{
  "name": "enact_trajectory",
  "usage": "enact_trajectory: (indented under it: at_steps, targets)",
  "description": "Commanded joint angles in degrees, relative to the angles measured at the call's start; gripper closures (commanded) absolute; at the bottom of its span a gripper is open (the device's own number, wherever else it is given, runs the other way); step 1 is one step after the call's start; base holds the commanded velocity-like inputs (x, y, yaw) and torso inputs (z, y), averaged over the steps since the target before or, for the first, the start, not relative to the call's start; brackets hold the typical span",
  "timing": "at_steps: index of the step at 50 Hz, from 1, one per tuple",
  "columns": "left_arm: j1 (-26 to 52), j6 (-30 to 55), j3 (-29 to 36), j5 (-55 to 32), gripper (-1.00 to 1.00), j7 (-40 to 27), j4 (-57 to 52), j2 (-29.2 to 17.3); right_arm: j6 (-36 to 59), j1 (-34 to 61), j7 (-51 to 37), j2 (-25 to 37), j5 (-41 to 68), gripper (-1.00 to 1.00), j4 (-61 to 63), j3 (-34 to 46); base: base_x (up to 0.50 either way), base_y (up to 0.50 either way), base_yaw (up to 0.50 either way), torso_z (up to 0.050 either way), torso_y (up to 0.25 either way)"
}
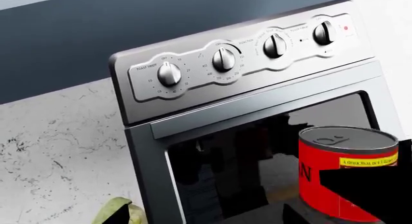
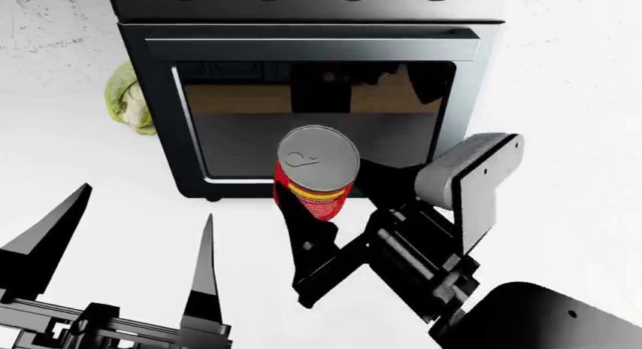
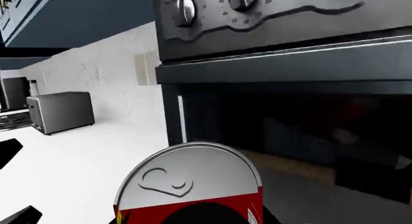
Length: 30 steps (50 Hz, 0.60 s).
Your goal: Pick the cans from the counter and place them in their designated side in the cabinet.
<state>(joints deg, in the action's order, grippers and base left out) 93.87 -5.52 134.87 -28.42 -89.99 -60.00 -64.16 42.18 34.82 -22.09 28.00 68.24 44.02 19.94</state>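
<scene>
Clearly the right end effector (image 2: 313, 213) pinches the one visible red can (image 2: 317, 176) by its lower body, upright with its long axis vertical and grey lid up, just in front of the toaster oven (image 2: 311, 33) glass door toward the back edge of the white tabletop (image 2: 572, 101). Meanwhile the left end effector (image 2: 131, 236) hangs spread and empty near the front-left edge, farther away; cabinets show above the counter, and the oven looks empty behind its shut door, with a leafy vegetable (image 2: 128, 101) beside it.
</scene>
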Motion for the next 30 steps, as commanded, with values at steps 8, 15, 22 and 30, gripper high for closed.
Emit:
enact_trajectory:
  at_steps: [8,15,22,30]
  targets:
    - [0.17,0.08,-0.07,-0.22,-1.0,0.0,0.0,0.38,-0.9,32.68,-29.78,9.0,36.4,1.0,8.58,-9.44,0.0,0.0,0.0,0.0,0.0]
    - [1.23,0.06,0.03,-1.23,-1.0,0.0,0.0,1.06,-2.03,48.15,-37.15,10.79,42.68,1.0,2.91,-8.74,0.0,0.0,0.0,0.0,0.0]
    - [1.92,0.65,-0.72,-2.97,-1.0,0.0,0.0,2.05,-1.07,57.8,-39.07,9.52,42.33,1.0,-3.26,-6.65,0.0,0.0,0.0,0.0,0.0]
    - [2.26,1.92,-2.43,-5.57,-1.0,0.0,0.0,3.69,0.76,66.36,-37.65,7.94,38.79,1.0,-11.3,-4.75,0.0,0.0,0.0,0.0,0.0]
